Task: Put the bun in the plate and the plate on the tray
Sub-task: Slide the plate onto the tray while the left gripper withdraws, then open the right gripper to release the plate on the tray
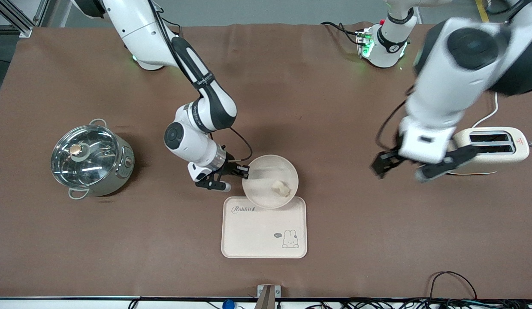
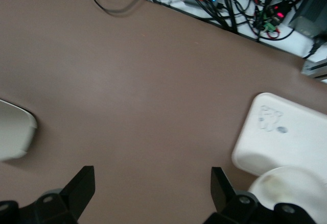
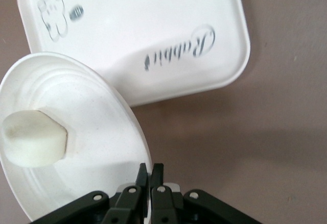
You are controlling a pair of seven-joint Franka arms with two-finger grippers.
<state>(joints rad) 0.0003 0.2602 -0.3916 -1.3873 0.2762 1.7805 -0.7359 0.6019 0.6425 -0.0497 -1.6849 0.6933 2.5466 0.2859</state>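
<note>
The round plate (image 1: 266, 174) carries the pale bun (image 1: 281, 187) in it. The plate's edge nearer the front camera overlaps the farther rim of the Rabbit tray (image 1: 257, 231). My right gripper (image 1: 244, 172) is shut on the plate's rim at the side toward the right arm's end. In the right wrist view the fingers (image 3: 150, 169) pinch the plate (image 3: 97, 127) edge, with the bun (image 3: 33, 138) and the tray (image 3: 153, 25) in sight. My left gripper (image 1: 400, 172) is open and empty over bare table beside the toaster. The left wrist view shows its gripper (image 2: 152, 175), the tray (image 2: 291, 137) and the plate (image 2: 291, 188).
A steel pot with a glass lid (image 1: 91, 159) stands toward the right arm's end. A cream toaster (image 1: 493, 148) stands toward the left arm's end, and it also shows in the left wrist view (image 2: 13, 129). Cables (image 1: 454, 283) lie along the table's front edge.
</note>
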